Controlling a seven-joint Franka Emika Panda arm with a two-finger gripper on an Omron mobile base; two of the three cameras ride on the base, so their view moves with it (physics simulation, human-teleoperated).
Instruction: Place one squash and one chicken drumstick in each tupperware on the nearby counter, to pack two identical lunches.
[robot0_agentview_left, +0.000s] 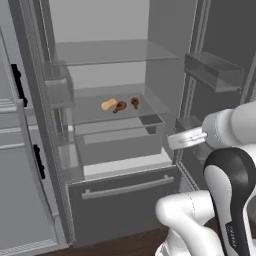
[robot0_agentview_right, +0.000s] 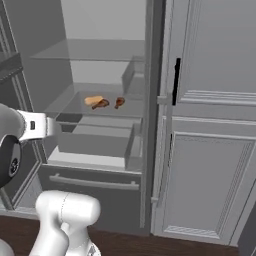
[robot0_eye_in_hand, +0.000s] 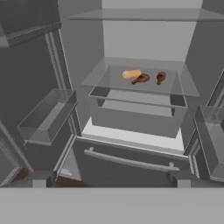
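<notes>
Nearest the hand camera, 2 dark fingertips stand wide apart at the lower corners, so the gripper is open and holds nothing. Beyond them, the open fridge's bottom drawer shows its long bar handle. Above it sits a clear crisper bin. On the glass shelf over that bin, from left to right, lie 1 pale orange squash, touching the first brown chicken drumstick, and a second drumstick a little apart.
</notes>
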